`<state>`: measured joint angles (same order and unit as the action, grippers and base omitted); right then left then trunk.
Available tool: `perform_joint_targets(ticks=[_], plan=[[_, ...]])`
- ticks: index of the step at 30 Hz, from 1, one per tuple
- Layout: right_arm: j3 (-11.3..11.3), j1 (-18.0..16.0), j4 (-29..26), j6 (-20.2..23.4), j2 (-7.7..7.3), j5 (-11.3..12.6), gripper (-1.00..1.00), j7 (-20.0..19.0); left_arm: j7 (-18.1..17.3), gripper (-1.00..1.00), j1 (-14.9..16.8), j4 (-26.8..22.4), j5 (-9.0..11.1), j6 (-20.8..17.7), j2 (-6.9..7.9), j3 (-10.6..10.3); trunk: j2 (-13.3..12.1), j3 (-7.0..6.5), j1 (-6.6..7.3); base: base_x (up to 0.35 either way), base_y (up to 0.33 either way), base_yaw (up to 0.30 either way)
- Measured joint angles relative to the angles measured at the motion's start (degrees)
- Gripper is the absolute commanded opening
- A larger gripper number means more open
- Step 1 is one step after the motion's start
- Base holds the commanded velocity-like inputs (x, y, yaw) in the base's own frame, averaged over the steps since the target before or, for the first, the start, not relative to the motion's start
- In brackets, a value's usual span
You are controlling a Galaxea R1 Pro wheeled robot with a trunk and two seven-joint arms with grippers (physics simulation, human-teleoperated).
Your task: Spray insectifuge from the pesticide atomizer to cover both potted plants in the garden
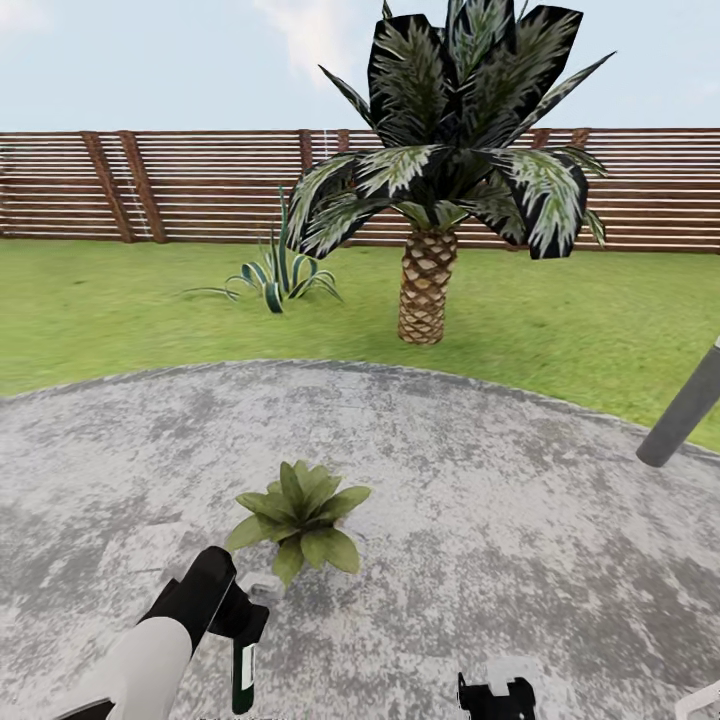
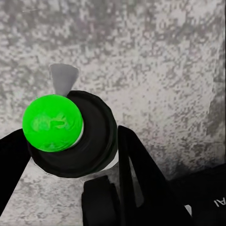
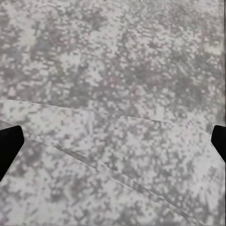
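Observation:
One potted plant (image 1: pixel 300 515), a low rosette of broad green leaves, stands on the grey mottled paving (image 1: pixel 480 480) just ahead of me. The other potted plant is out of view. My left gripper (image 1: pixel 240 625) is shut on the pesticide atomizer (image 1: pixel 243 672), a dark-green bottle with a white label hanging just short of the plant. In the left wrist view the atomizer (image 2: pixel 75 141) shows a bright green top and a pale grey nozzle, held between the black fingers (image 2: pixel 136 169). My right gripper (image 3: pixel 113 141) is open over bare paving, and it appears low in the head view (image 1: pixel 497 695).
A tall scaly-trunked palm (image 1: pixel 428 280) and a striped agave (image 1: pixel 275 275) grow on the lawn (image 1: pixel 120 310) beyond the paving. A brown slat fence (image 1: pixel 200 185) closes the back. A grey pole (image 1: pixel 685 410) leans in at the right edge.

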<state>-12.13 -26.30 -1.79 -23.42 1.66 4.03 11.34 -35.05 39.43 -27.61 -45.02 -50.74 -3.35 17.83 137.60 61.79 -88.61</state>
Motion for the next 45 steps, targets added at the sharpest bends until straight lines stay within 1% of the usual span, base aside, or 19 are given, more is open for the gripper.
perform_joint_targets(ticks=[6,10,14,17,18,19,20,21,22,24,25,26,27,29,30,35,40,45], plan=[[0.0,0.0,0.0,0.0,-0.09,0.0,1.0,0.0,0.0,-1.0,0.0,-0.6,0.0,0.0,0.09,0.5,0.0,0.0,0.02,0.159,-0.267,0.016],[0.0,0.0,0.1,0.0,0.0,0.0,1.0,0.0,0.0,-1.0,0.0,-0.6,0.0,-0.1,0.1,0.5,0.0,0.0,0.02,0.206,-0.181,0.216],[0.0,0.0,0.1,0.0,0.0,0.0,1.0,0.0,0.0,-1.0,0.0,-0.6,0.0,-0.2,0.1,0.5,0.0,0.0,0.0,0.038,-0.026,0.246],[0.0,0.0,0.1,0.0,-0.07,-0.1,1.0,-0.1,-0.2,-1.0,0.1,-0.2,0.1,-1.2,0.09,0.1,0.0,0.0,0.0,0.004,-0.003,0.053],[0.0,0.0,0.1,0.0,-0.12,-0.1,1.0,-0.1,-0.3,-1.0,0.2,0.0,0.1,-2.1,0.09,0.0,0.0,0.0,0.0,0.001,-0.001,0.015],[0.0,0.0,0.1,0.0,-0.22,-0.2,1.0,-0.2,-0.3,-1.0,0.3,0.2,0.1,-4.1,0.09,-0.2,0.0,0.0,0.0,0.0,0.0,0.002],[-0.1,0.0,0.1,0.0,-0.4,-0.3,1.0,-0.4,-0.5,-1.0,2.0,0.3,0.3,-6.8,-0.06,-4.5,0.0,-0.01,0.0,0.0,0.0,0.0],[-0.1,0.0,0.1,0.0,-0.43,-0.3,1.0,-0.4,-0.6,-1.0,3.1,0.5,0.6,-7.4,-0.29,-6.5,0.0,-0.01,0.0,0.0,0.0,0.0],[-0.1,0.0,0.1,0.0,-0.43,-0.3,1.0,-0.5,-0.6,-1.0,3.9,0.5,0.5,-7.5,-0.33,-7.3,0.0,0.0,0.0,0.0,0.0,0.0],[-0.1,0.0,0.1,0.0,-0.44,-0.3,1.0,-0.5,-0.7,-1.0,5.8,0.6,0.3,-7.6,0.06,-7.9,0.0,-0.01,0.0,0.0,0.0,0.0],[-0.1,0.0,0.1,0.0,-0.44,-0.3,1.0,-0.4,-4.4,-1.0,7.2,0.6,0.7,-7.5,2.47,-8.0,0.0,-0.01,0.0,0.0,0.0,0.0],[-0.1,0.0,0.1,0.0,-0.44,-0.3,1.0,-0.4,-7.6,-1.0,7.2,0.6,0.0,-7.2,3.51,-8.4,0.0,0.0,0.0,0.0,0.0,0.039],[-0.1,0.0,0.1,0.0,-0.41,-0.3,1.0,-0.3,-11.0,-1.0,7.1,0.6,0.3,-7.0,4.44,-9.5,0.0,0.0,0.0,0.0,0.0,0.094],[-0.1,0.0,0.1,0.0,-0.33,-0.3,1.0,-0.2,-13.3,-1.0,7.1,0.5,0.3,-6.9,4.92,-11.1,0.0,0.0,0.0,0.0,0.0,0.203],[-0.1,0.0,0.1,0.0,-0.27,-0.3,1.0,-0.2,-13.8,-1.0,7.1,0.5,0.3,-6.9,4.93,-11.7,0.0,0.0,0.0,0.0,0.0,0.245],[-0.1,0.0,0.1,0.0,-0.26,-0.2,1.0,-0.1,-14.3,-1.0,6.6,0.5,0.2,-6.9,4.5,-12.4,0.0,0.0,0.0,0.0,0.0,0.165],[-0.1,0.0,0.1,0.0,-0.34,-0.2,1.0,-0.1,-14.4,-1.0,6.4,0.5,0.2,-6.7,4.06,-12.2,0.0,0.0,0.0,-0.009,-0.109,0.009],[-0.1,0.0,0.1,0.0,-0.33,-0.2,1.0,-0.1,-14.3,-1.0,6.3,0.5,-0.1,-6.6,4.1,-12.3,0.0,0.0,-0.02,-0.157,-0.172,0.0]])
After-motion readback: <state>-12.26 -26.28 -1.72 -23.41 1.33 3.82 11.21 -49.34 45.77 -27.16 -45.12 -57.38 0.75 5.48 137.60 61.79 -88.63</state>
